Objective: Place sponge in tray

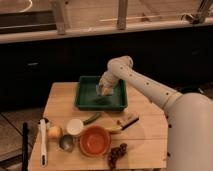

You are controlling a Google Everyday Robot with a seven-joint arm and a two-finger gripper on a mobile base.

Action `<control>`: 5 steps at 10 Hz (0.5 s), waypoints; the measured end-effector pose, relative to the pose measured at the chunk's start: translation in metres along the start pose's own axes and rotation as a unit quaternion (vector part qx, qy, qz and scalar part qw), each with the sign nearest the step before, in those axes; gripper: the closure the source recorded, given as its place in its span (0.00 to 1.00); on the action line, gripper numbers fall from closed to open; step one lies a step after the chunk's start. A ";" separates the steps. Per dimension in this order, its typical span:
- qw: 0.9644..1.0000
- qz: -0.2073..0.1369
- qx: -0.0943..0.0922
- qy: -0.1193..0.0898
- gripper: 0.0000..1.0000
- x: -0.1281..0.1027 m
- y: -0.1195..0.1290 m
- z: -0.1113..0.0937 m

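The dark-green tray [88,96] sits at the back middle of the wooden table. My gripper [104,89] hangs over the tray's inside, right of its centre. It holds the sponge [105,90], a small pale block with a yellowish part, just above the tray floor. My white arm comes in from the right.
In front of the tray lie a green pepper [92,118], a tan-and-dark oblong block [128,121], a banana [114,129], an orange bowl [95,141], a white cup [75,126], dark grapes [115,154] and a white-handled tool [43,142]. The table's edge [165,135] is on the right.
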 end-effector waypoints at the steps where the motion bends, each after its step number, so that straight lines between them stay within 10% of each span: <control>1: 1.000 0.001 -0.001 0.001 0.20 0.001 0.000 0.000; 5: 1.000 0.002 -0.009 0.004 0.20 0.001 0.001 0.004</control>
